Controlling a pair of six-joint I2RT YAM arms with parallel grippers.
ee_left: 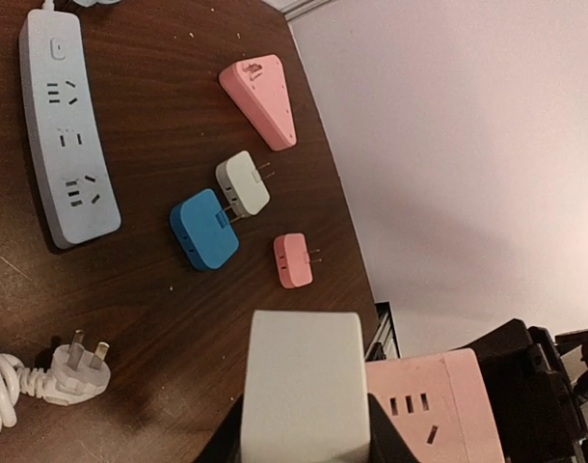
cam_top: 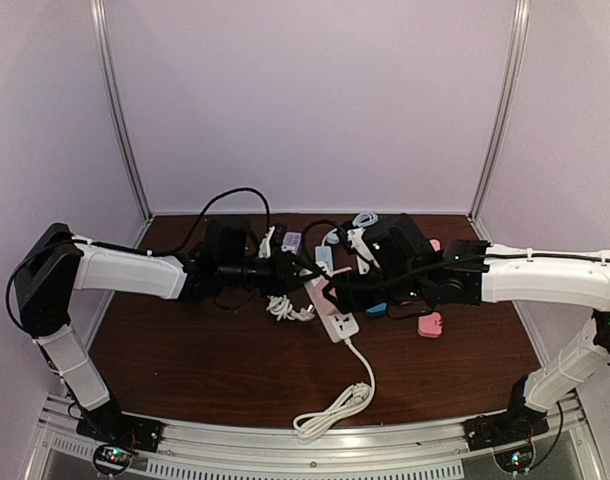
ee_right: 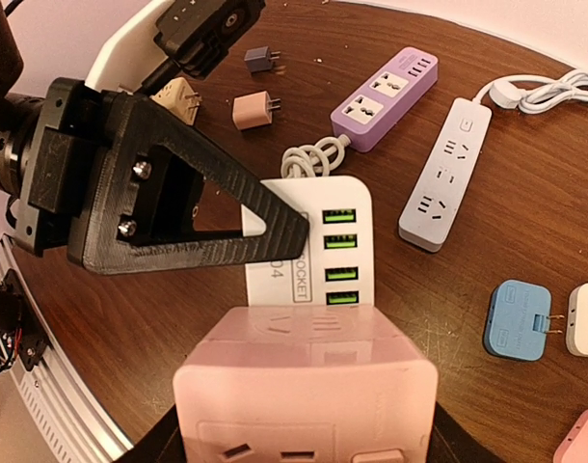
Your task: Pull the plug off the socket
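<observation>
My left gripper (ee_left: 304, 429) is shut on the white plug block (ee_left: 304, 376). My right gripper (ee_right: 308, 429) is shut on the pink socket cube (ee_right: 308, 386). In the right wrist view the white plug (ee_right: 323, 251), with its green USB ports, butts against the cube's far face, and a left finger (ee_right: 227, 236) lies across it. In the left wrist view the pink cube (ee_left: 439, 405) sits against the plug's right side. Whether the pins are seated is hidden. In the top view both grippers meet at mid-table, left (cam_top: 297, 275), right (cam_top: 333, 292), around the pink cube (cam_top: 323, 292).
A grey power strip (ee_right: 443, 174) and a purple one (ee_right: 386, 96) lie beyond. Blue (ee_left: 204, 230), white (ee_left: 243, 182) and pink (ee_left: 292, 260) adapters and a pink wedge (ee_left: 263, 101) lie to the right. A white strip (cam_top: 342, 325) with coiled cable (cam_top: 330, 410) lies nearer.
</observation>
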